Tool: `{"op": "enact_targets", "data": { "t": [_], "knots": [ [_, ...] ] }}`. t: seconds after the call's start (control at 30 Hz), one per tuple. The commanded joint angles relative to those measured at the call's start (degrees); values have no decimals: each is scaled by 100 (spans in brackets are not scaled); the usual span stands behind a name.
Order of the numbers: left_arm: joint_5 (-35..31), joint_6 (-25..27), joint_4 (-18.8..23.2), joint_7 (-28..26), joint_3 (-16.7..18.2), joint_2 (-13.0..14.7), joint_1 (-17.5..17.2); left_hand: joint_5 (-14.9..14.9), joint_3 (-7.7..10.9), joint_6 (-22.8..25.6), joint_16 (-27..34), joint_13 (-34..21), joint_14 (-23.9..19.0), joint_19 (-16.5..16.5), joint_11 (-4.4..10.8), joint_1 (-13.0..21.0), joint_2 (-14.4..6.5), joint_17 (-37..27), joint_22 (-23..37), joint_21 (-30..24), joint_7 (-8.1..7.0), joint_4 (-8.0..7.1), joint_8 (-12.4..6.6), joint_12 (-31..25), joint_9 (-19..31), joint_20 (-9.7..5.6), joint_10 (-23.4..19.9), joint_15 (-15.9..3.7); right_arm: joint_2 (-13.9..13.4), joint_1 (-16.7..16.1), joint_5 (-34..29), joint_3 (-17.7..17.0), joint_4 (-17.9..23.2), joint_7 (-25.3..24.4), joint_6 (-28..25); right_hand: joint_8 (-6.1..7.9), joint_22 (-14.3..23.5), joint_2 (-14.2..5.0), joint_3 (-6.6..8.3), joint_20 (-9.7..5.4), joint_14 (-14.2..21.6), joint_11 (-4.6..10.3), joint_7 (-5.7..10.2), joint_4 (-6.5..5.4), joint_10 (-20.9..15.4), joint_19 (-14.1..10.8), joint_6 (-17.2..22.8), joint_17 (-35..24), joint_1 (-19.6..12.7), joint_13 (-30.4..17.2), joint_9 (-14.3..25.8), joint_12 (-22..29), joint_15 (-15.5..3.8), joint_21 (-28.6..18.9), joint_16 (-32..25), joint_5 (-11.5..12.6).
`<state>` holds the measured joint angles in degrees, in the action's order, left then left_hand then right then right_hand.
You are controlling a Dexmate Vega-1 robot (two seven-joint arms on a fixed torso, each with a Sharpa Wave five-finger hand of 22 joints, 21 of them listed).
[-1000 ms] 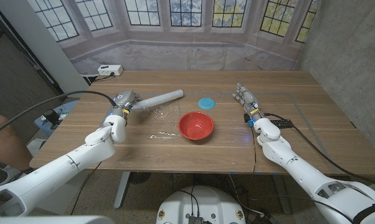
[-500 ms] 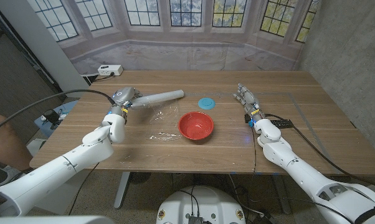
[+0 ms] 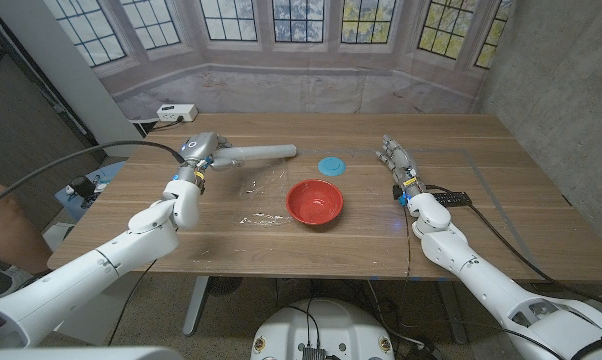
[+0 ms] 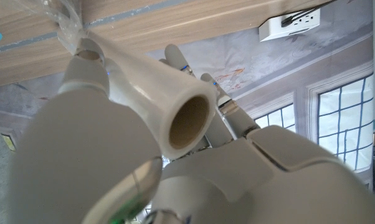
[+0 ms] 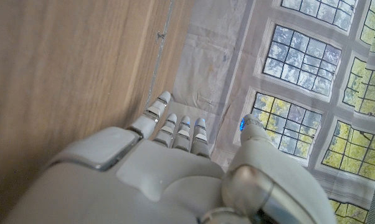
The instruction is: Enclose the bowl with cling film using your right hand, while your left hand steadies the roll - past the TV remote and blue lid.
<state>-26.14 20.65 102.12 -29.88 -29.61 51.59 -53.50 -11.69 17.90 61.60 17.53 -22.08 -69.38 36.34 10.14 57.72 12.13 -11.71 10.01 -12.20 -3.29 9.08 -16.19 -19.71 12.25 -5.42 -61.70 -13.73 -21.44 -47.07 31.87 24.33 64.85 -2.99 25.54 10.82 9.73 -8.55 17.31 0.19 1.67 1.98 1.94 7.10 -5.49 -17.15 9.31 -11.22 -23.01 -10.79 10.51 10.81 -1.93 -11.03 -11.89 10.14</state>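
Now lifted higher than a second ago: white cylindrical cling-film roll point(image 3: 253, 154), gripped in left hand point(image 3: 197, 156), film trailing toward 5 o'clock. Round red plastic bowl point(image 3: 314, 202) still uncovered at centre. Right hand point(image 3: 395, 160), fingers apart, holding nothing.

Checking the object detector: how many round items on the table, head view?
2. The red bowl sits mid-table beside the pulled-out cling film. The blue lid lies just behind the bowl, apart from it. Nothing seems hidden.
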Motion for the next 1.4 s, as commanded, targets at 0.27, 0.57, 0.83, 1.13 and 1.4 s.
{"op": "enact_targets", "data": {
  "t": [0.27,0.57,0.83,1.13,1.4],
  "knots": [
    [-281,-326,189,-152,161,2,-107,-52,-88,-10,-36,-94,44,-42,35,1361,-1301,-1,25,22,-40,-1,-18,-37,14,-59,18,-5,-56,-259,41,-112,222,-117,155,33,24,-22,-33,21,47,-20,-20,12,-62,-31,54,-16,-36,-9,21,35,-225,-25,-28,15],
    [-377,-435,197,-141,191,-28,-95,-54,-122,-29,-43,-119,60,-61,51,1371,-1309,-5,25,29,-50,-9,-11,-13,17,-80,41,1,-69,-373,41,-154,347,-200,201,32,24,-25,-32,19,41,-22,-19,11,-66,-33,52,-17,-38,-10,21,36,-232,-25,-26,16],
    [-425,-580,164,-128,219,-56,-32,-58,-150,-35,-58,-133,84,-81,65,1368,-1329,-3,25,36,-71,-25,-9,14,19,-92,57,2,-55,-410,18,-171,388,-259,245,32,24,-25,-33,15,40,-17,-17,11,-69,-32,54,-17,-39,-10,21,36,-232,-24,-25,16],
    [-431,-703,229,-149,305,-56,-69,-61,-179,-37,-64,-168,92,-97,72,1370,-1353,-5,25,41,-71,-35,-10,18,22,-101,44,1,-50,-448,-23,-192,447,-328,309,31,24,-22,-36,16,42,-19,-21,11,-68,-34,53,-17,-38,-10,21,35,-234,-24,-26,15],
    [-359,-684,494,-144,516,20,-270,-64,-206,-29,-64,-191,89,-101,73,1382,-1370,-8,25,41,-74,-37,-15,34,24,-104,42,0,-86,-462,-89,-205,524,-368,345,32,24,-21,-37,15,41,-23,-21,10,-69,-32,57,-17,-37,-10,22,35,-235,-23,-25,15]
  ]
}}
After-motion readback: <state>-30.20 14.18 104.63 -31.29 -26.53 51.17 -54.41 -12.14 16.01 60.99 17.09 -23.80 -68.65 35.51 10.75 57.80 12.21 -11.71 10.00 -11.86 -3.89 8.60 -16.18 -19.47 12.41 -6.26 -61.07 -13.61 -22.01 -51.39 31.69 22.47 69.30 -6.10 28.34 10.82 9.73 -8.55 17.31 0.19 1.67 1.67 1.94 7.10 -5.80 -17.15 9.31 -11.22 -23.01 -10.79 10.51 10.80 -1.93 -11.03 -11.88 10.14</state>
